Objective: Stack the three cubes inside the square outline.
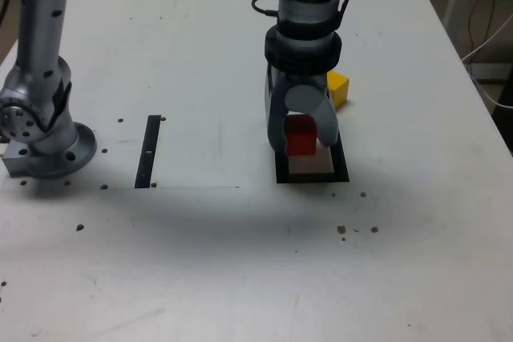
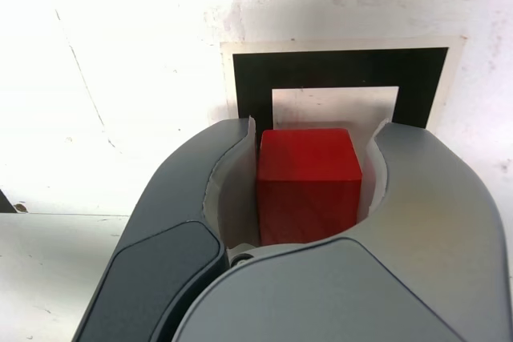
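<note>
Grey gripper [image 2: 309,190] clamps small red cube [image 2: 308,182] above black-framed, white-centred square outline [image 2: 337,70]; yellow cube [image 1: 338,89] waits beyond, none stacked, green cube unseen.

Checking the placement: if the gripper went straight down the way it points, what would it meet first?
Probably the square outline: the gripper, shut on the red cube, hangs above its white centre, though the gap is unclear.
</note>
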Robot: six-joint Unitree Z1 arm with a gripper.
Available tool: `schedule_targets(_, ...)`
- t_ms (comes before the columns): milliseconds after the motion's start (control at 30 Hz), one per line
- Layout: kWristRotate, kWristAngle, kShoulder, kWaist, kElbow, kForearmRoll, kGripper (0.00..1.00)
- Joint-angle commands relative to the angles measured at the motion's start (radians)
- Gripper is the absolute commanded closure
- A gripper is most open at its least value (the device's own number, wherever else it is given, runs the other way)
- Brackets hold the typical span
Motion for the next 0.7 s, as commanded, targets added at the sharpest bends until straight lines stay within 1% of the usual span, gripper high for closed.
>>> schedule_targets(0,0.004,-0.005,0.012,0.002,0.003,-0.008,0.70)
schedule_targets(267,0.009,-0.017,0.027,0.001,0.010,-0.032,0.70)
schedule_targets(300,0.010,-0.017,0.028,0.002,0.011,-0.037,0.69)
schedule_targets(333,0.011,-0.017,0.029,0.002,0.013,-0.042,0.66)
schedule_targets(367,0.013,-0.017,0.029,0.002,0.014,-0.048,0.60)
schedule_targets(533,0.026,-0.023,0.032,0.002,0.028,-0.069,0.12)
schedule_targets(567,0.028,-0.025,0.031,0.001,0.031,-0.072,0.05)
schedule_targets(600,0.028,-0.027,0.031,0.002,0.034,-0.074,0.02)
schedule_targets(667,0.028,-0.029,0.028,0.001,0.039,-0.078,0.01)
